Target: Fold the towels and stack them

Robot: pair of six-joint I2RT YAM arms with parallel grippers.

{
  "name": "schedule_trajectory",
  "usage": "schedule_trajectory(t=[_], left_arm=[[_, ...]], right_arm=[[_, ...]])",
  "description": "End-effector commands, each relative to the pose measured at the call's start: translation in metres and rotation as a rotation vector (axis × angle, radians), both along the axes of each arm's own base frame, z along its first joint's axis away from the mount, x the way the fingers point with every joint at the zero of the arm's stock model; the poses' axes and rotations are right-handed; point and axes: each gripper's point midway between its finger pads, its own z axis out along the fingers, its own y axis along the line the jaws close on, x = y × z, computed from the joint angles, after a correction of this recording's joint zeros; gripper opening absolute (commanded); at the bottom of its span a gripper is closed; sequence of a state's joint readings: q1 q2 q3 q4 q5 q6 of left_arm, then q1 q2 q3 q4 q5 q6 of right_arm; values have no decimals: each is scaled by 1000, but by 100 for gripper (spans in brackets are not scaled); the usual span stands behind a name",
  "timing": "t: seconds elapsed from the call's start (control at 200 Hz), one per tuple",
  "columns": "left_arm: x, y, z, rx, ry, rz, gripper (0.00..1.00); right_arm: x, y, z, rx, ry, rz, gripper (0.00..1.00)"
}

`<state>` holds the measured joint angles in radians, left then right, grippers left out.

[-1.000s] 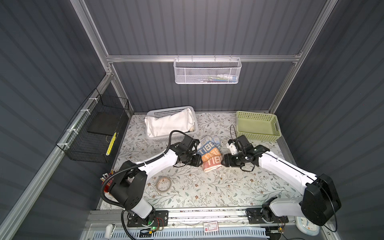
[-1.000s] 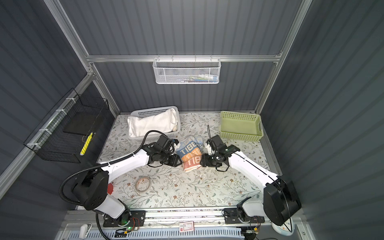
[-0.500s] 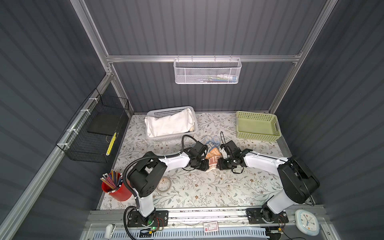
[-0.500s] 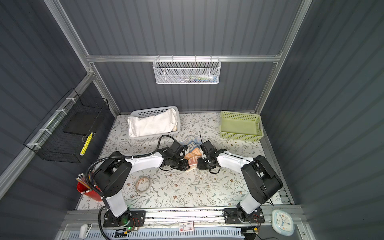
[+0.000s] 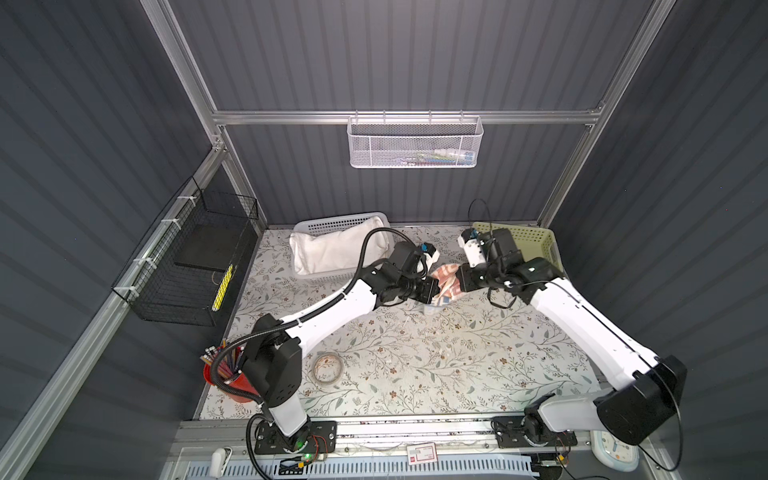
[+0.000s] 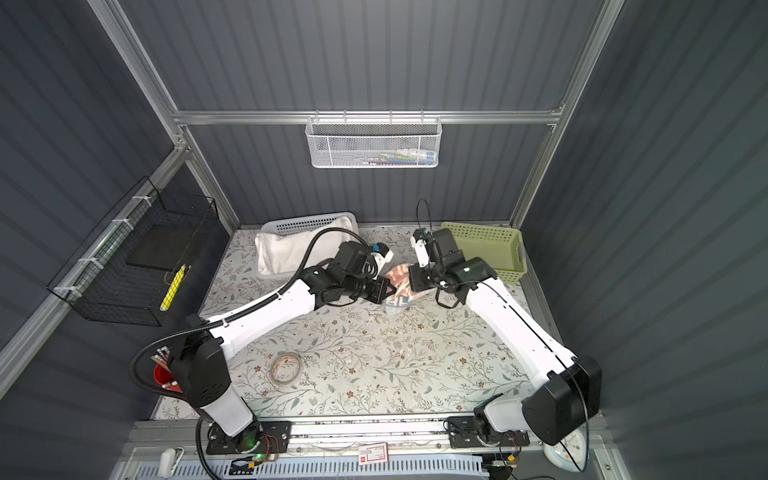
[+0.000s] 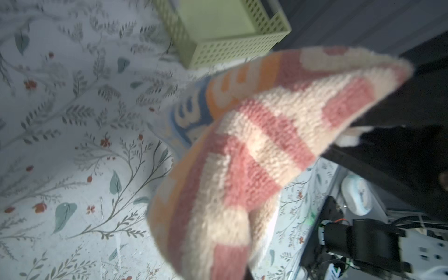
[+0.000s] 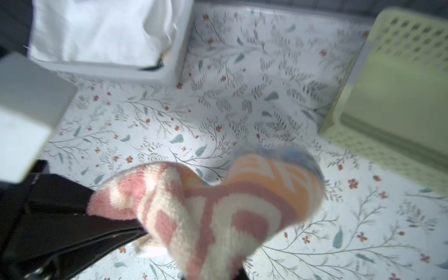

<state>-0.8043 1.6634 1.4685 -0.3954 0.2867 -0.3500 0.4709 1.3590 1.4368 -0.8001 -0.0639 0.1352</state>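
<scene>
Towel: lettered orange/blue towel (image 5: 446,284) hangs bunched above mid bench (image 5: 415,353), tail drooping twd it.
L end effector (image 5: 435,292): pressed together, pinching towel's near edge.
R end effector (image 5: 458,280): same, pinching opposite edge.
Key relation: cloth spans betw. your two tips, long axis arm-to-arm, neither arm nearer. Probably pull apart to spread.
Other: white towel (image 5: 328,251) in white basket (image 5: 332,224), well apart.

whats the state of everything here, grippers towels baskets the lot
lettered towel: bunched, held up between both grippers
left gripper: shut on the lettered towel
right gripper: shut on the lettered towel
white basket: upright, holding the white towel
white towel: lying in the white basket
green basket: upright, looks empty
tape roll: flat on the table
red cup: upright, full of pencils
</scene>
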Motion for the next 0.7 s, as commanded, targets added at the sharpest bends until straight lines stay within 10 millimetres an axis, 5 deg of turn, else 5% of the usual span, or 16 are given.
schedule_trajectory(t=[0.0, 0.07, 0.1, 0.19, 0.29, 0.54, 0.695], left_arm=[[-20, 30, -3, 75, 107, 0, 0], [-15, 53, -17, 59, 218, 54, 0], [-15, 70, -44, 86, 294, 97, 0], [-4, 118, -101, 159, 441, 242, 8], [-1, 152, -139, 307, 465, 337, 39], [8, 157, -129, 323, 323, 351, 43], [0, 135, -111, 386, 114, 247, 39]], right_arm=[[-50, -16, 5, -107, 167, 126, 13], [-56, -11, 4, -109, 221, 167, 42], [-53, -12, -2, -125, 233, 162, 48], [-42, -16, -34, -172, 291, 110, 57], [-40, -9, -62, -147, 388, 82, 57], [-53, -8, -116, -78, 433, 48, 58], [-55, -27, -162, -25, 494, -65, 58]])
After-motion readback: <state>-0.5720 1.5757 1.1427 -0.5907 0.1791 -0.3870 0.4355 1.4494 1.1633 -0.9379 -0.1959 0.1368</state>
